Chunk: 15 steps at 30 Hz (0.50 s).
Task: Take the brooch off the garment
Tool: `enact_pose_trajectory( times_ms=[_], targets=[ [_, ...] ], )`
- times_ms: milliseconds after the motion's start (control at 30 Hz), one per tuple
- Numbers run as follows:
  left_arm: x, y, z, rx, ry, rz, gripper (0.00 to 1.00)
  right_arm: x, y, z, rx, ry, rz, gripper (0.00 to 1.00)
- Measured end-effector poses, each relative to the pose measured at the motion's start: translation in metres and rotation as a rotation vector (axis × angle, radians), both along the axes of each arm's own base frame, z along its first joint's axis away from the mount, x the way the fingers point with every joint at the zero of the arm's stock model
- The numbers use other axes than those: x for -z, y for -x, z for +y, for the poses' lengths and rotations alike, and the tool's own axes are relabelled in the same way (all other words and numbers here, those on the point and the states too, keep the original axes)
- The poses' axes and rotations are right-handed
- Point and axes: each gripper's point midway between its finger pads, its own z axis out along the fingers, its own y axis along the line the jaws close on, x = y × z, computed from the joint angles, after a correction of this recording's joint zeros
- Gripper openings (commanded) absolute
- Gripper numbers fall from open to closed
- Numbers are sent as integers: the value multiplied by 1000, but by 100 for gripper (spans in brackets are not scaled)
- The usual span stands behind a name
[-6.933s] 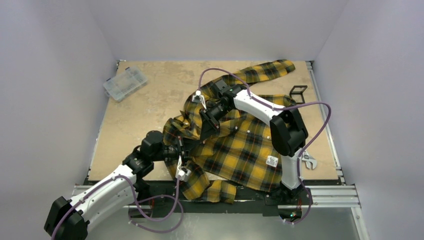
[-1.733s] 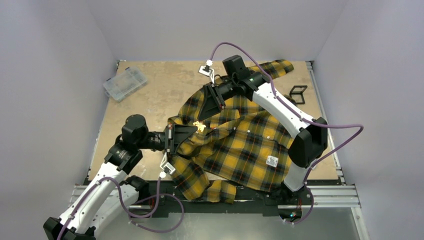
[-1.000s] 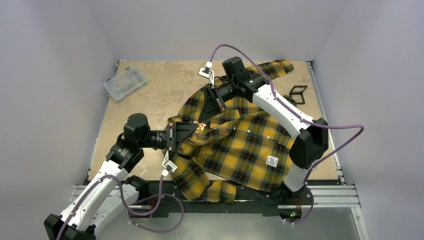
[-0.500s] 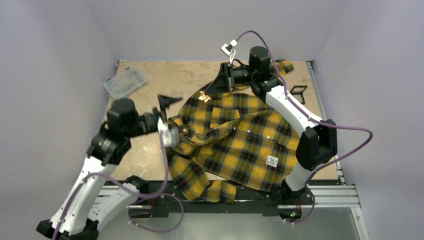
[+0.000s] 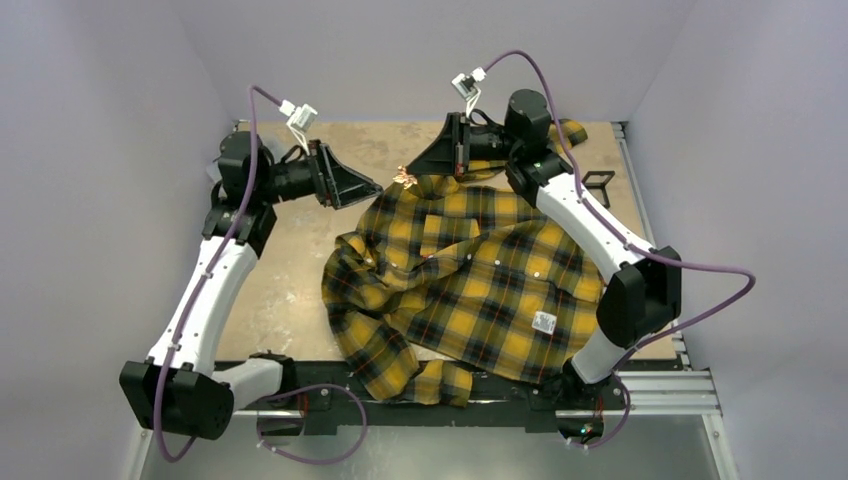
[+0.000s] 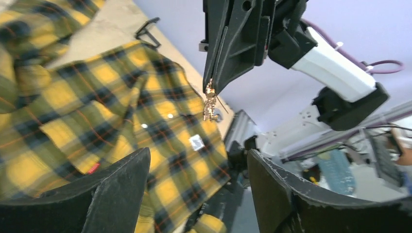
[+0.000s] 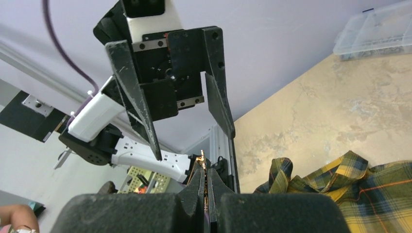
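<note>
The garment (image 5: 470,270), a yellow-and-black plaid shirt, lies spread on the table, with neither gripper touching it. My right gripper (image 5: 410,173) hovers above the collar end, shut on the brooch (image 5: 405,178), a tiny glinting golden trinket. The brooch (image 6: 211,103) dangles from the right fingertips, clear of the cloth, and in the right wrist view it (image 7: 202,160) pokes out between the pressed fingers. My left gripper (image 5: 368,189) is raised at the back left, open and empty. It faces the right gripper a short way apart.
A clear plastic box (image 5: 249,166) sits at the back left of the table. A black bracket (image 5: 596,186) stands at the back right, and a wrench (image 5: 618,320) lies by the right edge. The shirt's white square tag (image 5: 543,322) is near the right arm.
The left gripper let go of the shirt, opened, and swung up to the back left. The right gripper rose and shut on the brooch, and the shirt dropped flat.
</note>
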Motion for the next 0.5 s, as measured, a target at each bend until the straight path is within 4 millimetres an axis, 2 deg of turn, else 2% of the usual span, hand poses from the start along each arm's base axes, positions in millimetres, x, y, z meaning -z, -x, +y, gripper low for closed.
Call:
enact_pose_trajectory(
  times_ms=[233,500],
  targets=[
    [-6,0,-11,45,151,142,53,1,2,-1,1,0,12,0],
    [-5,2,-24,66,148,164,55,-3,5,-4,31,-3,17,0]
  ],
)
